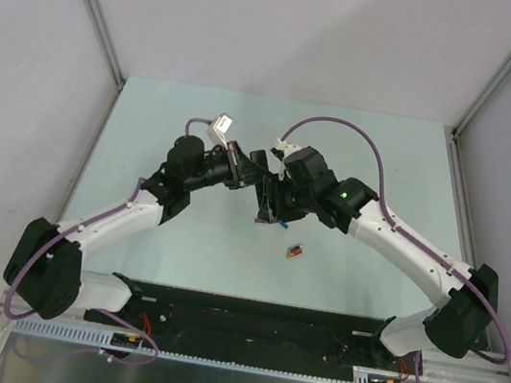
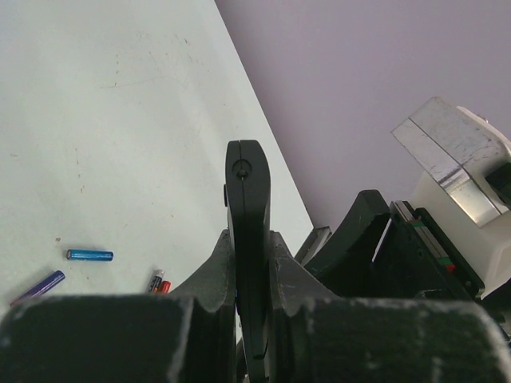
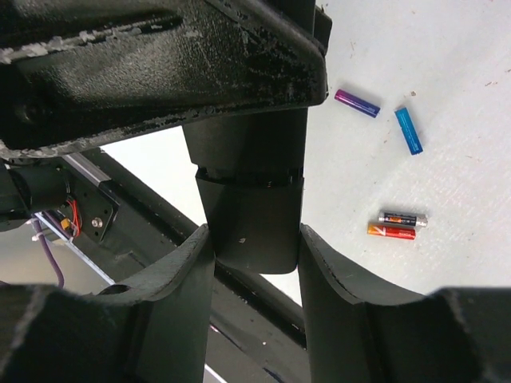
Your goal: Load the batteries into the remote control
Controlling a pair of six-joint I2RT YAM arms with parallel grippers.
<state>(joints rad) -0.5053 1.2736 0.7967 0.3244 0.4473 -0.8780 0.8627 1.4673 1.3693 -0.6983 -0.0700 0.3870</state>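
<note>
1. The left end effector [image 2: 249, 254] is clamped tight on the remote control [image 2: 247, 187], holding it up off the surface [image 2: 120, 120].
2. The right end effector [image 3: 254, 239] squeezes one end of the same remote control.
3. A blue battery [image 3: 408, 130] and a purple battery [image 3: 357, 103] lie near each other on the surface.
4. A red-orange battery [image 3: 391, 232] lies right beside a black battery [image 3: 403, 218].

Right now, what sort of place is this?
Probably a robotics lab test cell: left arm and right arm bolted to a pale table, plain panels walling it in, batteries and a remote as practice props.
</note>
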